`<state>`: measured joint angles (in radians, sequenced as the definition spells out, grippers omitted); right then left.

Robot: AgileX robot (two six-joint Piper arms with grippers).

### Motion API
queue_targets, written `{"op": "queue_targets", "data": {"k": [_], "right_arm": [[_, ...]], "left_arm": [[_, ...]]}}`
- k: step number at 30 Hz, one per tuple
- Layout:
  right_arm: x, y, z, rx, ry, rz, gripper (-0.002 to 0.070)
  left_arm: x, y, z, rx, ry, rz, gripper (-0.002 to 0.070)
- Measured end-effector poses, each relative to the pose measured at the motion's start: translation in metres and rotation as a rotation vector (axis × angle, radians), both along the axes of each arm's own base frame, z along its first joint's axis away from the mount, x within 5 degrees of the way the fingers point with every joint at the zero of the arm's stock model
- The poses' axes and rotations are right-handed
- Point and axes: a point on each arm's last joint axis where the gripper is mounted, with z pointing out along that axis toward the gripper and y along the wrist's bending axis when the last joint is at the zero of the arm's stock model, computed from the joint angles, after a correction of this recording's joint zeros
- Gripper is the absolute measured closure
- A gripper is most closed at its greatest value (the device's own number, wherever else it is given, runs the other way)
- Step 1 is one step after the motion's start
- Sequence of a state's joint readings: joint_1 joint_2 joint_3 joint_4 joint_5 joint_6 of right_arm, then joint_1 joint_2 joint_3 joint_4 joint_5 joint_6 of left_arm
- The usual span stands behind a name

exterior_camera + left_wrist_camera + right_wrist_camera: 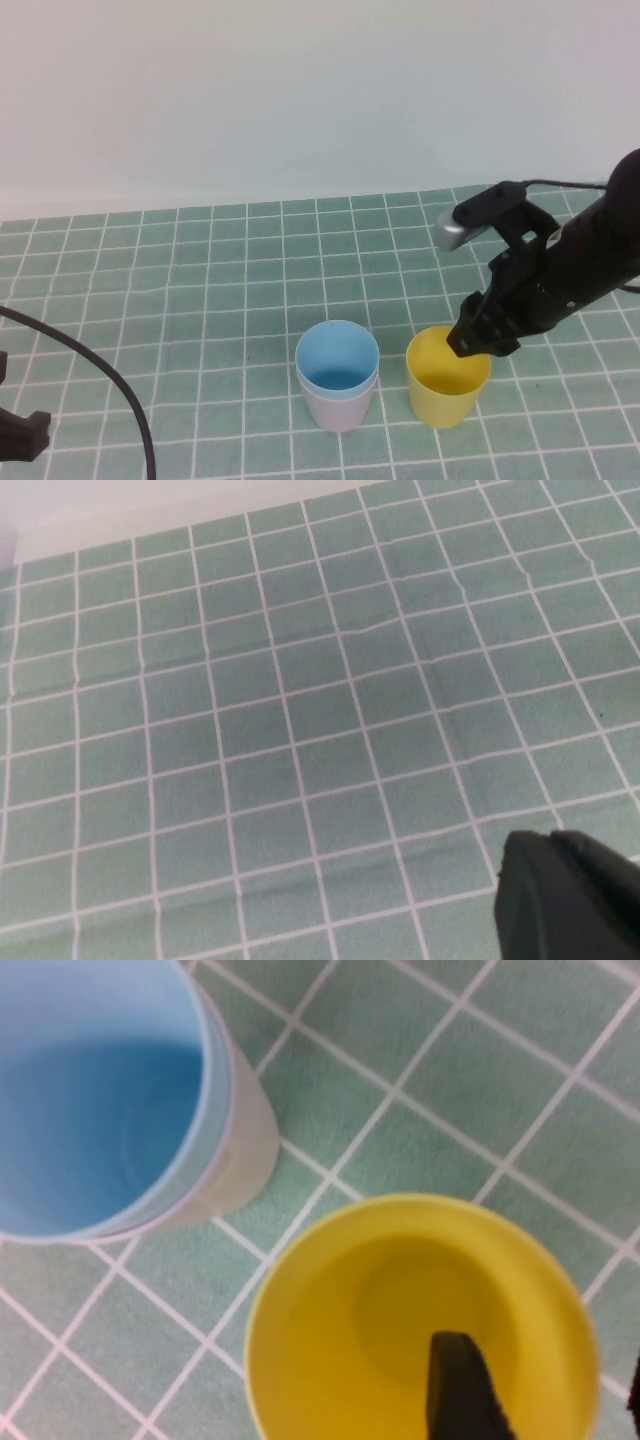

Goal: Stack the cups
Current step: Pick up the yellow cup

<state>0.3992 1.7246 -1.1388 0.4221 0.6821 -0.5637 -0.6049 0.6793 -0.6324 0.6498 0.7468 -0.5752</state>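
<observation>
Right gripper (478, 335) at yellow cup (447, 388) rim, fingers open astride wall, one inside. Blue cup (337, 357) nested in pink cup (340, 408) just left. Left gripper (560, 900) closed, parked well apart.

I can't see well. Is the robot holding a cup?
Not yet. The right gripper is open, straddling the yellow cup's rim, one finger inside. The left gripper, parked, holds nothing.

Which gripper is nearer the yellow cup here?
Right. The right gripper is open at the yellow cup, one finger inside its rim. The left gripper, shut, is held well above the table, far away.
</observation>
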Motion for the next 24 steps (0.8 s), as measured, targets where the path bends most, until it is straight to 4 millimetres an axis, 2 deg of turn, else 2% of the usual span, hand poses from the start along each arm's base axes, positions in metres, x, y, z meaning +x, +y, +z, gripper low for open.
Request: {"op": "queue_targets", "data": {"k": [3,6,10,11,15,19,24], "right_arm": [[0.002,0.002,-0.011,-0.006,0.042,-0.002,0.0341],[0.003,0.003,-0.019,-0.017,0.071,0.001,0.0411],[0.004,0.003,-0.019,-0.019,0.075,0.006,0.0597],[0.004,0.003,-0.018,-0.024,0.074,0.015,0.0624],[0.009,0.004,-0.009,-0.044,0.062,0.047,0.0649],[0.021,0.005,0.022,-0.099,0.033,0.095,0.065],[0.033,0.011,0.088,-0.172,-0.055,0.105,0.065]], "left_arm": [[0.0,0.0,0.0,0.0,0.0,0.0,0.0675],[0.0,0.0,0.0,0.0,0.0,0.0,0.0676],[0.0,0.0,0.0,0.0,0.0,0.0,0.0676],[0.0,0.0,0.0,0.0,0.0,0.0,0.0675],[0.0,0.0,0.0,-0.001,0.0,0.001,0.0676],[0.0,0.0,0.0,-0.002,0.0,0.001,0.0676],[0.0,0.0,0.0,-0.003,0.0,0.002,0.0676]]}}
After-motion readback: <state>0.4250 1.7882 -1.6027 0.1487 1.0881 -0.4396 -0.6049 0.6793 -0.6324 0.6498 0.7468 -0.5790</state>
